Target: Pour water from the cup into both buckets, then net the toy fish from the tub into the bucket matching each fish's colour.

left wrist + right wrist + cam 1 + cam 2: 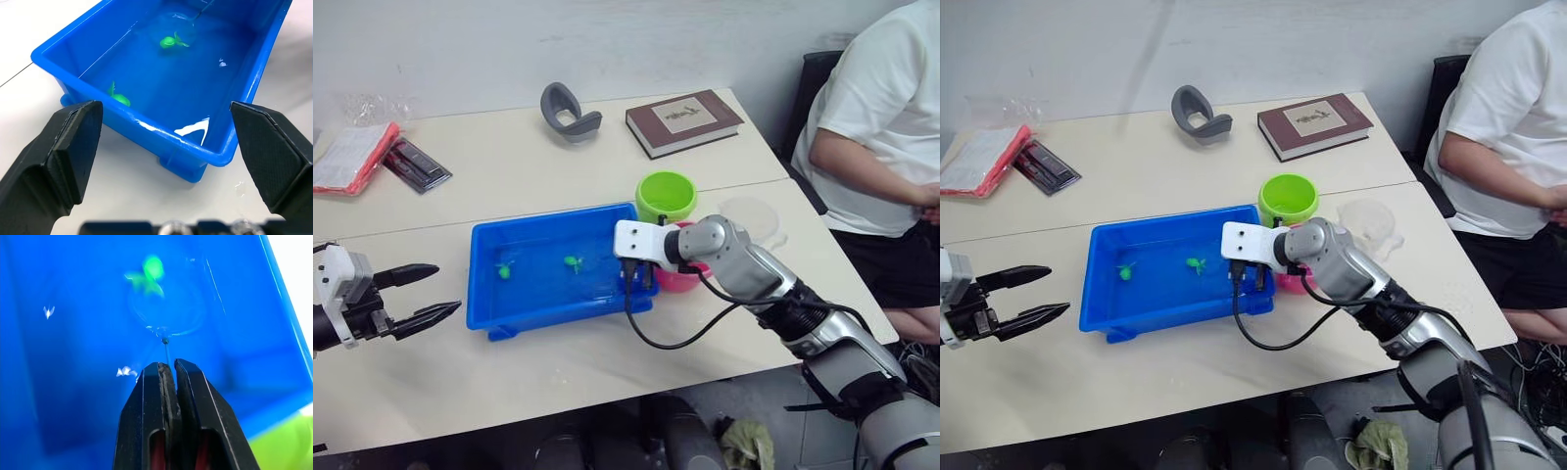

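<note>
The blue tub (548, 235) sits mid-table, holding water and two green toy fish (573, 262) (504, 271). My right gripper (167, 366) reaches in over the tub's right end and is shut on the thin handle of the net (166, 339). The net's hoop lies in the water at one green fish (150, 271). Just right of the tub stand the green bucket (666, 196) and the pink bucket (677, 282), which is partly hidden behind my right wrist. The clear cup (752, 220) stands right of them. My left gripper (429, 292) hovers open and empty left of the tub.
At the back of the table lie a brown book (683, 120), a grey curved object (570, 111), a red packet (352, 157) and a black item (416, 164). A person in a white shirt (876, 127) sits at the table's right end.
</note>
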